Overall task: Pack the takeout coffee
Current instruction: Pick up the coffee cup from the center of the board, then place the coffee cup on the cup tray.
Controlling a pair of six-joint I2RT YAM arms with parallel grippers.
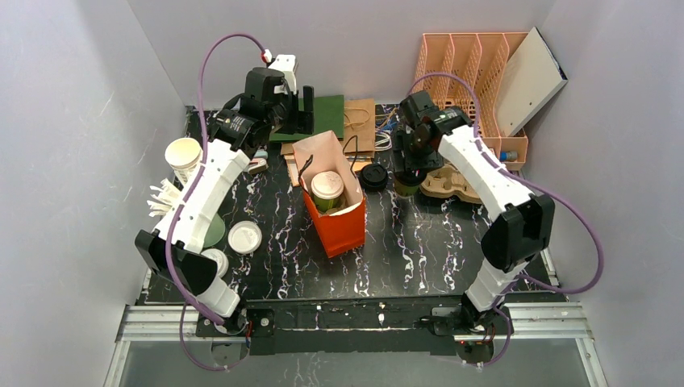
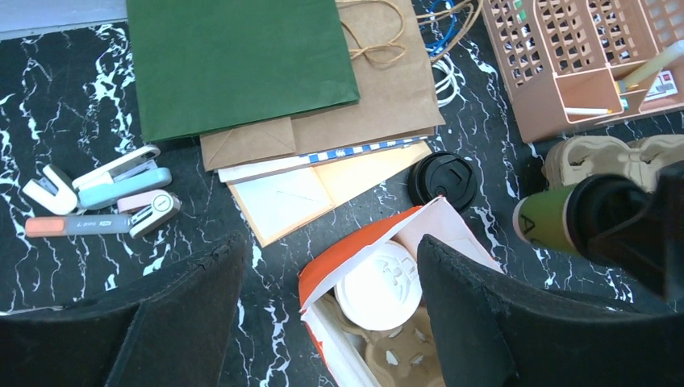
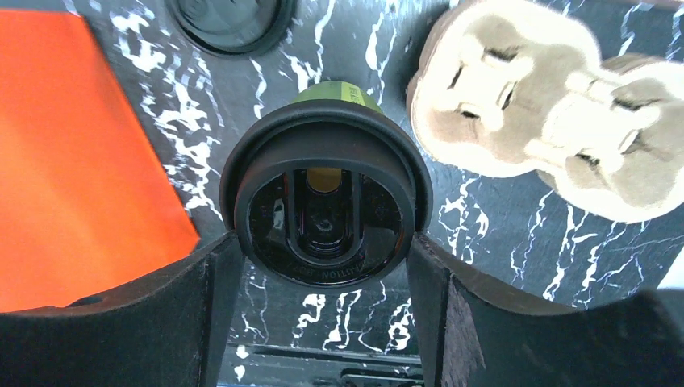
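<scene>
My right pincer point(image 3: 323, 246) is gripping the takeout coffee point(image 3: 335, 95), pinching it by its black lid point(image 3: 323, 153). The orange bag point(image 3: 81, 161) is sitting just left of it and the pulp carrier point(image 3: 532, 121) beyond on the right. My left pincer point(image 2: 331, 254) is hanging wide open.

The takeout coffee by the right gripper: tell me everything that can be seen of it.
The takeout coffee is a small dark green paper cup with a round black plastic lid on it. It seems to stand upright on the marbled table, between the orange bag and the pulp cup carrier. The right gripper hangs over it, one finger at each side of the lid's rim; whether they clamp it cannot be told.
</scene>
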